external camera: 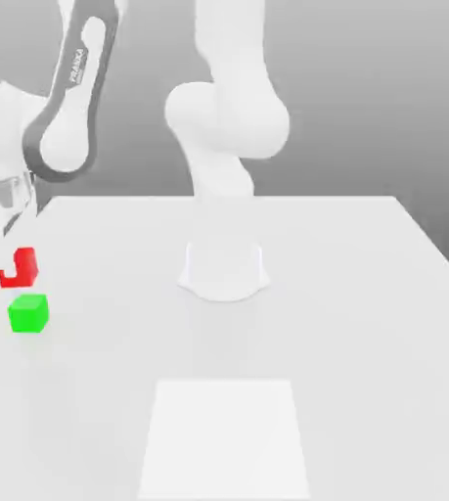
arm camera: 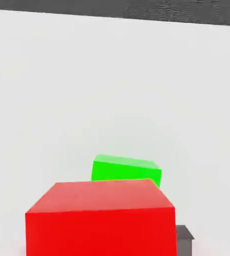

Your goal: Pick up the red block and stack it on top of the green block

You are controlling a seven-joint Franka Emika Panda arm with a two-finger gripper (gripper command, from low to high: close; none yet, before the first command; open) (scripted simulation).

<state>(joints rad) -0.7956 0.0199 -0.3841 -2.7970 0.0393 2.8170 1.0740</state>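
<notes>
Now at grasping, with pincer [external camera: 4, 262] closed snugly on red block [arm camera: 101, 232]. Next: lift, carry over green block [external camera: 26, 315], lower squarely.

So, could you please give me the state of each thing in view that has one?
White gripper: closed on the red cube.
Glossy red cube: gripped, not stacked; whether lifted, I cannot tell.
Plain bright-green cube: resting on the pale table, top bare.

the red block [arm camera: 100, 232] partly hides the green block [arm camera: 127, 170]
</notes>
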